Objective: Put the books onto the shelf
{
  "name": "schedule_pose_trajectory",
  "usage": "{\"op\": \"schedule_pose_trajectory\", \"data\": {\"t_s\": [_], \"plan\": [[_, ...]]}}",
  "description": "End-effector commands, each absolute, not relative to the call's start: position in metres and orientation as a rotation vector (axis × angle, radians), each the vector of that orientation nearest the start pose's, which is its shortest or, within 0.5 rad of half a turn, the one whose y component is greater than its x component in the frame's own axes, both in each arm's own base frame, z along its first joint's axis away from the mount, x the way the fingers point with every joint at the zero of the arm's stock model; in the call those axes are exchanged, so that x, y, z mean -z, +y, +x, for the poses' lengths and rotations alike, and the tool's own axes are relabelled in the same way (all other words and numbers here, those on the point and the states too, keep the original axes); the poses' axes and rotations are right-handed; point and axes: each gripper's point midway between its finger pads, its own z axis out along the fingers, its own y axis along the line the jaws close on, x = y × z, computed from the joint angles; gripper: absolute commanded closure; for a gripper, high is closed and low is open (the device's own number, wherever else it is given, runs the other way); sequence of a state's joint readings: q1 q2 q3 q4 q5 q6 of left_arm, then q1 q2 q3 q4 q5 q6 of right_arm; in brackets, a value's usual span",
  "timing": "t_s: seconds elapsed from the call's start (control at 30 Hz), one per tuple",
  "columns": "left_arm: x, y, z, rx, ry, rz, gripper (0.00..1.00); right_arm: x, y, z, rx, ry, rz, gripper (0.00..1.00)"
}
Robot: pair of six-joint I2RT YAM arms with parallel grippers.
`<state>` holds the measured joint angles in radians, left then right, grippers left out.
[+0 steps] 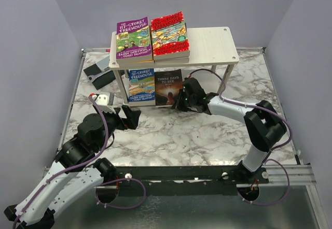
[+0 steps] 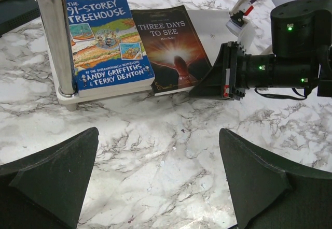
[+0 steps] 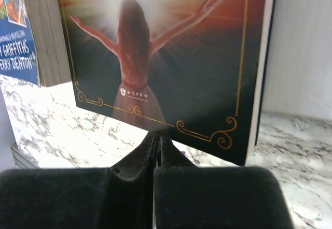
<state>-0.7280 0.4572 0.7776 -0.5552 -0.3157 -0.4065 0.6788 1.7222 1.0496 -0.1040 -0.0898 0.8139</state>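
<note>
The shelf (image 1: 212, 45) stands at the back of the table. A purple book (image 1: 134, 40) and a red book (image 1: 169, 32) lie on stacks on its top board. On the lower tier lie a blue book (image 1: 141, 85) and a dark book (image 1: 168, 86) side by side. My right gripper (image 1: 180, 101) is shut, its tips against the dark book's (image 3: 171, 58) near edge (image 3: 157, 136); nothing is between its fingers. In the left wrist view the right gripper (image 2: 205, 89) meets the dark book's (image 2: 171, 47) near right corner. My left gripper (image 2: 158, 133) is open over bare marble in front of the blue book (image 2: 106, 42).
A flat grey-black device (image 1: 101, 68) lies left of the shelf, and a small silver camera (image 1: 104, 98) sits on my left arm. A silver shelf leg (image 2: 54, 32) stands at the blue book's left edge. Grey walls close the table on three sides.
</note>
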Motion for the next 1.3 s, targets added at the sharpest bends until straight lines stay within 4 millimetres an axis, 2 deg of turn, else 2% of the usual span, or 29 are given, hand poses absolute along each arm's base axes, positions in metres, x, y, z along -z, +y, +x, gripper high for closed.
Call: {"op": "schedule_pose_trajectory", "data": {"t_s": [0.0, 0.17, 0.43, 0.67, 0.8, 1.0, 1.23, 1.27], "plan": [[-0.27, -0.12, 0.198, 0.504, 1.811, 0.057, 0.01, -0.078, 0.321, 0.336, -0.753, 2.468, 0.124, 0.99], [-0.27, -0.12, 0.199, 0.504, 1.811, 0.056, 0.01, -0.078, 0.325, 0.343, -0.743, 2.469, 0.114, 0.99], [-0.27, -0.12, 0.199, 0.499, 1.814, 0.055, 0.01, -0.076, 0.321, 0.343, -0.723, 2.464, 0.124, 0.99], [-0.267, -0.122, 0.201, 0.498, 1.827, 0.059, 0.01, -0.097, 0.311, 0.324, -0.762, 2.443, 0.091, 0.98], [-0.264, -0.123, 0.202, 0.493, 1.837, 0.054, 0.01, -0.111, 0.297, 0.312, -0.758, 2.414, 0.075, 0.83], [-0.264, -0.125, 0.203, 0.501, 1.845, 0.061, 0.01, -0.138, 0.277, 0.295, -0.753, 2.326, -0.017, 0.67], [-0.262, -0.133, 0.201, 0.531, 1.858, 0.092, 0.01, -0.178, 0.241, 0.278, -0.69, 2.163, -0.073, 0.42], [-0.262, -0.134, 0.201, 0.534, 1.859, 0.098, 0.01, -0.19, 0.234, 0.275, -0.689, 2.116, -0.075, 0.37]]}}
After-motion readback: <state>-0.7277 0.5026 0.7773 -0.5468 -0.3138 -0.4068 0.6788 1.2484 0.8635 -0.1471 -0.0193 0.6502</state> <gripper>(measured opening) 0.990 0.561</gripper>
